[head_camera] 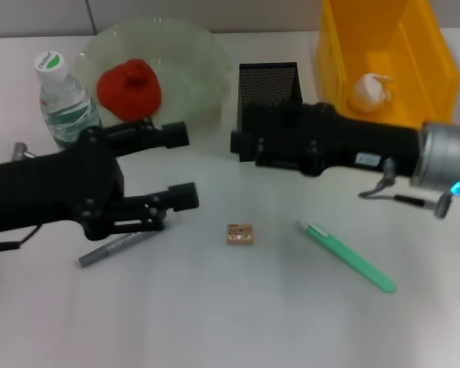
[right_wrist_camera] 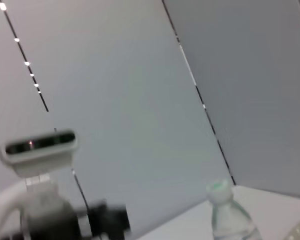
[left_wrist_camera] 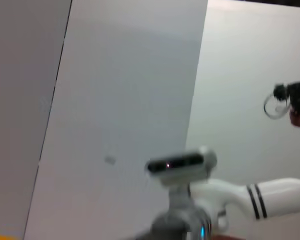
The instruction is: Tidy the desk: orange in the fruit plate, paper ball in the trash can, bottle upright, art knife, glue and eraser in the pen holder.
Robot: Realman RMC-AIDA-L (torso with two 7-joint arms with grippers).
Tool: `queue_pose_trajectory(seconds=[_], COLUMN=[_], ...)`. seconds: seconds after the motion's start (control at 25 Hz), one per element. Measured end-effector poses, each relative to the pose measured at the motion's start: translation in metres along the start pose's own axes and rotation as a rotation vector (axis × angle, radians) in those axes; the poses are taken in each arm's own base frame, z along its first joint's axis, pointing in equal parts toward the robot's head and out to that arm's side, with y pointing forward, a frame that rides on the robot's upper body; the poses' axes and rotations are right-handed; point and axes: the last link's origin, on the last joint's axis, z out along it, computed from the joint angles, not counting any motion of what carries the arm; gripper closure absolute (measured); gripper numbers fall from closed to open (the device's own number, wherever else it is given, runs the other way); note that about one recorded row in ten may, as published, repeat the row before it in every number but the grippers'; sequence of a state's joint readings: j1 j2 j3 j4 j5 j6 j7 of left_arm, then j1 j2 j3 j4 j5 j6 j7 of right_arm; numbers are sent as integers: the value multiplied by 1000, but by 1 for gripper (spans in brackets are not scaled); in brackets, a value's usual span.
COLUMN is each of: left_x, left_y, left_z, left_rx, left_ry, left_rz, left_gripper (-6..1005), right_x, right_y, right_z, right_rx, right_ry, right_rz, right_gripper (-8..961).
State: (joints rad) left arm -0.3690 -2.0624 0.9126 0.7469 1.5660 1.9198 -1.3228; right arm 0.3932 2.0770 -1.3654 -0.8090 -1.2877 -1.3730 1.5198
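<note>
Orange sitting in glass plate at table's far edge; bottle standing upright beside plate, toward far left corner. Paper ball lying in yellow bin at far right corner. Left gripper hovering with fingers spread wide, holding nothing, pen-like knife lying beneath it. Right gripper reaching across front of black mesh pen holder; finger state cannot be told. Eraser lying mid-table, green glue stick lying nearer right edge.
</note>
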Motion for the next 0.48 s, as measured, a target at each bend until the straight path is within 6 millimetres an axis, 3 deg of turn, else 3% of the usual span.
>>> queue_pose_trajectory(seconds=[0.08, 0.12, 0.16, 0.28, 0.32, 0.36, 0.48], left_x=[-5, -8, -8, -13, -14, -14, -16], left_y=[0, 0, 0, -1, -1, -1, 0], left_z=[2, 3, 3, 1, 0, 0, -1], left_rx=[0, 1, 1, 20, 29, 29, 36], left_ry=[-9, -19, -19, -22, -20, -20, -18], left_rz=[0, -2, -2, -16, -24, -24, -29], left_gripper=[219, 219, 219, 221, 221, 221, 221], right_x=[-16, -37, -37, -73, -93, -93, -121], right_y=[0, 1, 1, 6, 10, 10, 19], right_z=[-6, -12, -12, -14, -14, -14, -10], right_rx=[-5, -8, -8, 44, 112, 112, 221], right_ry=[17, 82, 82, 304, 439, 439, 604], right_rz=[10, 3, 3, -4, -14, -14, -40], right_gripper=[215, 215, 215, 215, 215, 215, 215])
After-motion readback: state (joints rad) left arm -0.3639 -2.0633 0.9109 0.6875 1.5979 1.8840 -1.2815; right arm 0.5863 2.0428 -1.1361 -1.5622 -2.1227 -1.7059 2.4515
